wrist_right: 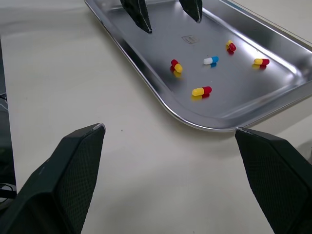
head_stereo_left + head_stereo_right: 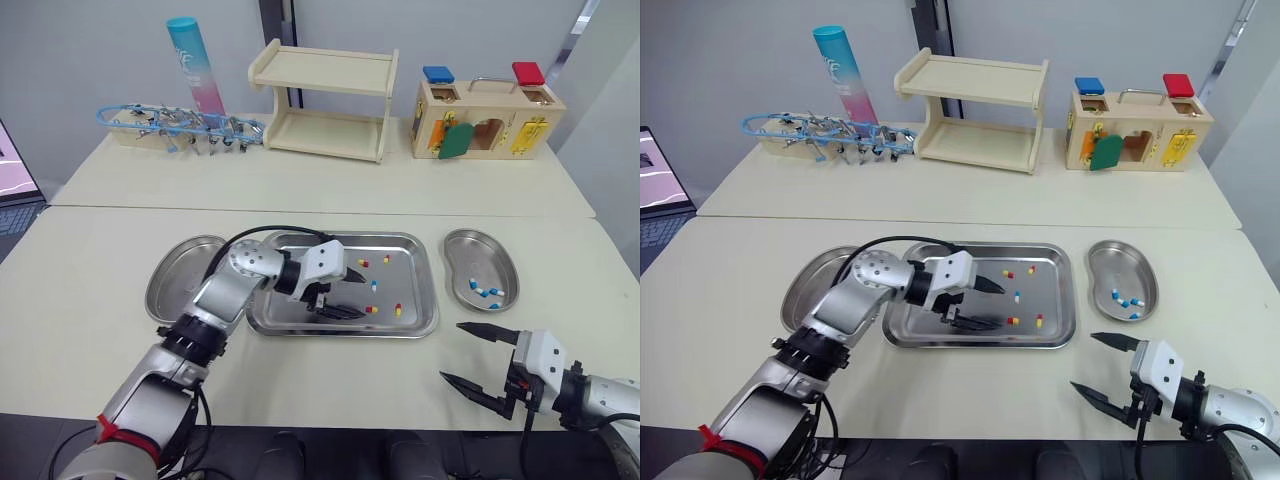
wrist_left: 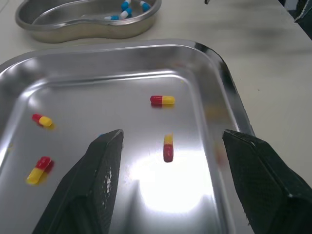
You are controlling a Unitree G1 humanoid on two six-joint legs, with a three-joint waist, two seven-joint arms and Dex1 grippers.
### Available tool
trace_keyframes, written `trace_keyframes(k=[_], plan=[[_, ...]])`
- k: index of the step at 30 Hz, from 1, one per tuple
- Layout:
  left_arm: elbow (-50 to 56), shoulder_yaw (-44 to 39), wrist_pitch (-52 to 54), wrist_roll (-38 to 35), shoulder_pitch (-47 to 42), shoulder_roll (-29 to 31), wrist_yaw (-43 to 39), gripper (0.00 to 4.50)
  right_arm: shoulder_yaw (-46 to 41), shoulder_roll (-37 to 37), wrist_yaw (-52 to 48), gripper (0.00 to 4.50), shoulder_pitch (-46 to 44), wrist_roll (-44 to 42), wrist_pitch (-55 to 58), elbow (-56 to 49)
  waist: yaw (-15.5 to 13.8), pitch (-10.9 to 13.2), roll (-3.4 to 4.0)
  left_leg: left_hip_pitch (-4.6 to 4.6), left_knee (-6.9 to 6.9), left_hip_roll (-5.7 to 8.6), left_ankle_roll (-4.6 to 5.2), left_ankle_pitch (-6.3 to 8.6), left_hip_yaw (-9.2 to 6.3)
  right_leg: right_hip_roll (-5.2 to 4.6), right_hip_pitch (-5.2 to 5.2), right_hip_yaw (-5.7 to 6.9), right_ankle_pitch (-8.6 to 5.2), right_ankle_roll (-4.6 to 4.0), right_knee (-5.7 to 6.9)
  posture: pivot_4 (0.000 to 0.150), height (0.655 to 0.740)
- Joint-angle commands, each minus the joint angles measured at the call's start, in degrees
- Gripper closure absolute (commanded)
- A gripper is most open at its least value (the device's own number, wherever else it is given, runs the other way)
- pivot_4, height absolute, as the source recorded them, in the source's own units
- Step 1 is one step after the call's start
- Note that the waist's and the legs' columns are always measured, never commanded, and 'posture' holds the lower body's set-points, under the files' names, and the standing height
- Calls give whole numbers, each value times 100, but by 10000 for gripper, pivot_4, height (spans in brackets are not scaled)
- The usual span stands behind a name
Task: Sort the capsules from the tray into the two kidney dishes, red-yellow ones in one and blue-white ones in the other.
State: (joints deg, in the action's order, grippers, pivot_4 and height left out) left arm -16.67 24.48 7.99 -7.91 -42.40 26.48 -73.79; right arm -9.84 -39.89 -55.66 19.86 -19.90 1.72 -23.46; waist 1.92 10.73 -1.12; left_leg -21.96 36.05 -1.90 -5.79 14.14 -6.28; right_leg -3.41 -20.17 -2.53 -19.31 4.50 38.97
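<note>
The steel tray lies mid-table, holding several red-yellow capsules and one blue-white capsule. My left gripper hovers open over the tray's middle. In the left wrist view a red-yellow capsule lies on the tray floor between the left gripper's fingers, untouched. The left kidney dish looks empty. Blue-white capsules lie in the right kidney dish. My right gripper stands open and empty over the bare table, front right of the tray.
Along the back stand a wooden shelf, a wooden lock box, a blue rack of tools and a tall tube. A laptop shows at the far left edge.
</note>
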Motion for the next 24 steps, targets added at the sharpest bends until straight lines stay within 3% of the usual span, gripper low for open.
trace_keyframes(k=[1, 11, 24], plan=[[-366, 87, -295, 206, -193, -151, -173, 11943, 11, 63, 134, 0, 57, -1, -24, -216, 1, 0, 0, 0, 0, 0, 0, 0, 0, 0, -1, 0, 0, 0, 1, 1500, 7400], [-1260, 107, -661, 604, -454, -566, -283, 11943, 148, 100, 425, 0, 105, 10, 282, -539, -7, 0, 0, 0, 1, 1, 0, 0, -2, 0, 0, 1, 0, 0, 1, 1500, 7400], [-1676, 222, -751, 1047, -603, -870, -259, 11943, 154, 38, 558, 0, 131, 23, 504, -697, -9, 0, 0, -1, 2, 1, 0, 0, -3, 0, 1, 1, 0, 1, 2, 1500, 7400]])
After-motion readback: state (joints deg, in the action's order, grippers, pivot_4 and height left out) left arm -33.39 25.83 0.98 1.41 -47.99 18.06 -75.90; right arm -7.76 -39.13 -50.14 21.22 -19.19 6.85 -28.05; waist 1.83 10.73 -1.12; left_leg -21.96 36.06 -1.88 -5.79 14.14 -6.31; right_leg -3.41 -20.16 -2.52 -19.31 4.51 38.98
